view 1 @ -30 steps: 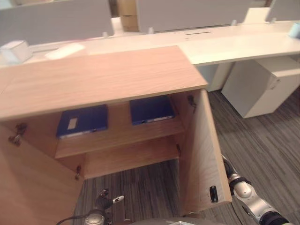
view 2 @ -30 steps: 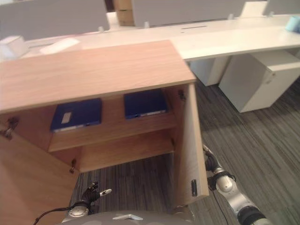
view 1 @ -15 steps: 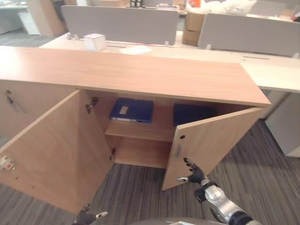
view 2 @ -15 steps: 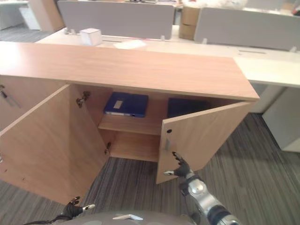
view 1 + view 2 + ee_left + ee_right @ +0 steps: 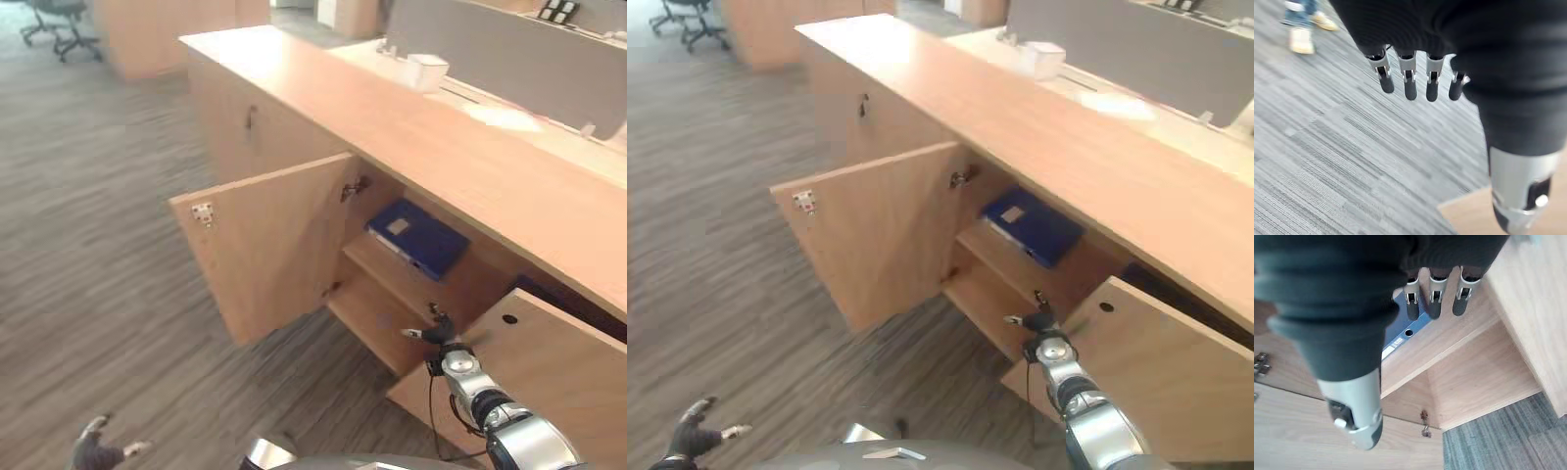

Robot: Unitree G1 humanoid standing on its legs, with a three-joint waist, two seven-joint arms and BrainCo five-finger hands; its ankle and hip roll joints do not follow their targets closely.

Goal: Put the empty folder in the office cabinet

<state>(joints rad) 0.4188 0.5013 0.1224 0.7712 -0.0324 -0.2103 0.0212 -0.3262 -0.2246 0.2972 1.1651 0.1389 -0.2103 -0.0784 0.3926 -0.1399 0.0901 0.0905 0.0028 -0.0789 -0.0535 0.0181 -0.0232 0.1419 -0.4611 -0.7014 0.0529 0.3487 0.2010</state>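
My view has swung left since half a second ago, and the long light-wood office cabinet point(image 5: 470, 166) now runs off toward 10 o'clock, both doors open. The flat blue folder point(image 5: 419, 238) already lies on its upper shelf. My right hand point(image 5: 438, 331) hangs empty, fingers straight, by the right door point(image 5: 549, 372); my left hand point(image 5: 694, 438), relaxed, at 7 o'clock. Closing remains, I judge.

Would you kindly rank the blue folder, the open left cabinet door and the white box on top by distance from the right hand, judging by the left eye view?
From the right hand:
1. Blue folder, on the upper shelf.
2. Open left cabinet door, swung out leftward.
3. White box, on the far desk.
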